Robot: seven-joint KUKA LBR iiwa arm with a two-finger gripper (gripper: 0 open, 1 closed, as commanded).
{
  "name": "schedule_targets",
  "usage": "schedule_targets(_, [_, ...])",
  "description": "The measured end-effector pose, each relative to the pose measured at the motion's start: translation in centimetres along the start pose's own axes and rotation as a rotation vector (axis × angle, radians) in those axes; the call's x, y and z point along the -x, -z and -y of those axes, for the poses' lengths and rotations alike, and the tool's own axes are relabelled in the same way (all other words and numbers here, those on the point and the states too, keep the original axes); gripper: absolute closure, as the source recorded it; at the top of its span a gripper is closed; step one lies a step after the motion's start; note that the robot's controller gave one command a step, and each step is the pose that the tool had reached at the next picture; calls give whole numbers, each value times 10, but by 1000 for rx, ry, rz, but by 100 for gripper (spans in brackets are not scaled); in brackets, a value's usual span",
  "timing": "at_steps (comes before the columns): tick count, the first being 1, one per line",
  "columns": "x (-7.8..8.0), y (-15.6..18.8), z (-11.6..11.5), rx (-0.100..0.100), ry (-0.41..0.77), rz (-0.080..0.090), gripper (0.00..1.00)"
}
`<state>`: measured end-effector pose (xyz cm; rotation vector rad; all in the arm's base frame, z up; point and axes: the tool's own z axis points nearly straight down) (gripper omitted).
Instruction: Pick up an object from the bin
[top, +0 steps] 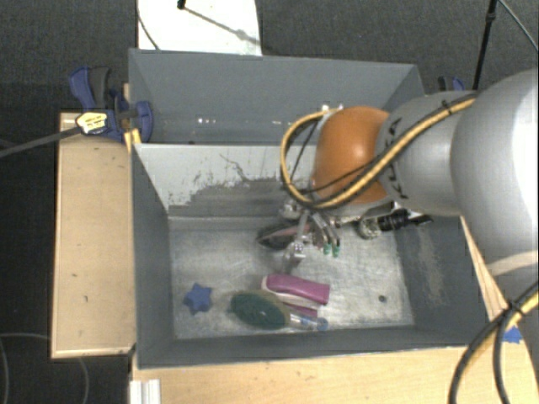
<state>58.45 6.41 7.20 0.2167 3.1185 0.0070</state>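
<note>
Camera view: the gripper (pixel 301 247) hung low inside the bin (pixel 156 225), just behind the pink block (pixel 296 289) and a little apart from it. Whether it was open or closed could not be told, and nothing could be seen caught in it. The pink block was the nearest thing and looked the likeliest pick. To take it well, the gripper would probably need to come forward over the middle of the block, turn to cross its short side, and go down straight, keeping clear of the neighbours that crowded the block's front edge. Counted, there was one pink block. One dark green oval lump (pixel 258 310) lay just in front of the block and to its left, touching or nearly so. One thin stick with a blue tip (pixel 308 319) lay right against the block's front. One blue star (pixel 198 297) lay well to the block's left, on its own. A dark shape (pixel 274 237) behind the block, beside the gripper, was too unclear to name.
</note>
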Motion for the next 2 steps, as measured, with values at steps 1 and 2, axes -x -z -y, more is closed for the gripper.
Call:
schedule_targets(1, [2,4,-1,1,-3,7,100])
schedule_targets(2, [4,156,-20,-3,35,-8,100])
